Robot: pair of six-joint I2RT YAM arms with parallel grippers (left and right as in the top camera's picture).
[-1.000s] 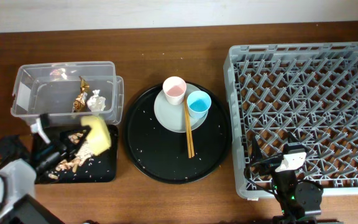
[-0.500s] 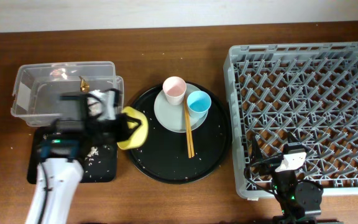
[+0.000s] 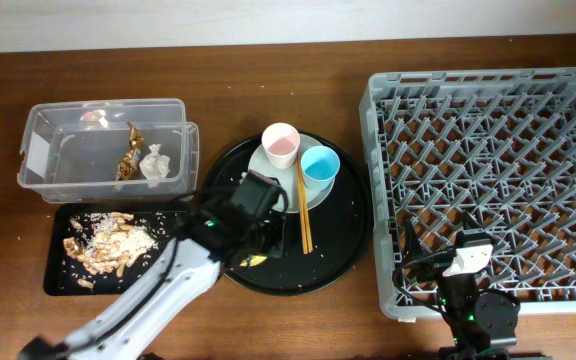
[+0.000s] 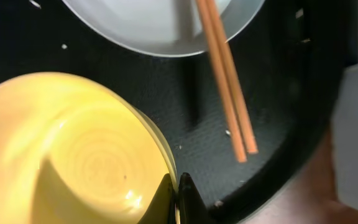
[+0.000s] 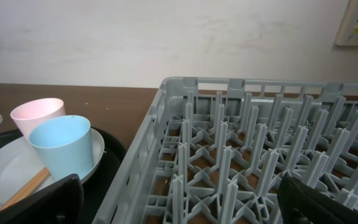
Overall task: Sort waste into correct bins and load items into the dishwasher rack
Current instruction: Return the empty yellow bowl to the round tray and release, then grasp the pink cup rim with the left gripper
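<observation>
Yellow bowl point(image 4: 73, 155) moved over round black tray point(image 3: 343, 245) | left claw point(image 4: 176, 196) clamped on its rim, bowl left of claw

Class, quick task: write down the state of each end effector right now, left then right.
Left end effector: closed on the rim of the yellow bowl.
Right end effector: open, holding nothing.
</observation>
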